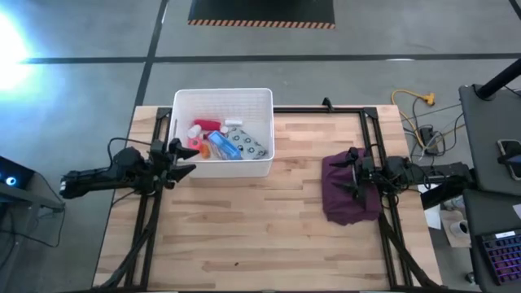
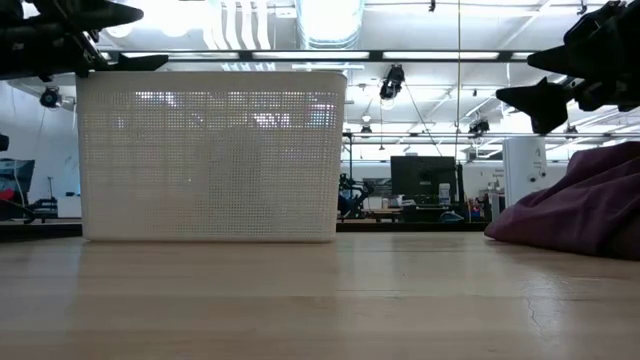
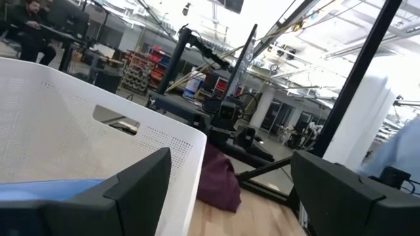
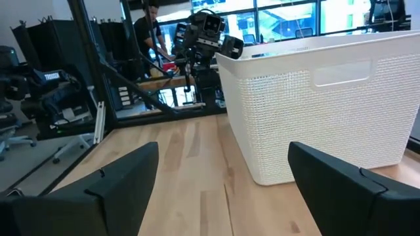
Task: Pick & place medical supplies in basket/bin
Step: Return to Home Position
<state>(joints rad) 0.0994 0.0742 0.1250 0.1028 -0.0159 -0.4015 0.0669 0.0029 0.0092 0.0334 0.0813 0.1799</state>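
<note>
I see left pincer (image 1: pixel 186 160) apart beside the white bin (image 1: pixel 236 168), right pincer (image 1: pixel 341 174) apart, seemingly over the maroon cloth (image 1: pixel 354 208).

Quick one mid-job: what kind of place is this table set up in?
Probably a robotics lab or workshop in an industrial hall: a hazard-striped floor marking, an exposed ceiling duct with strip lights, and shelving racks and a monitor beyond the table.
</note>
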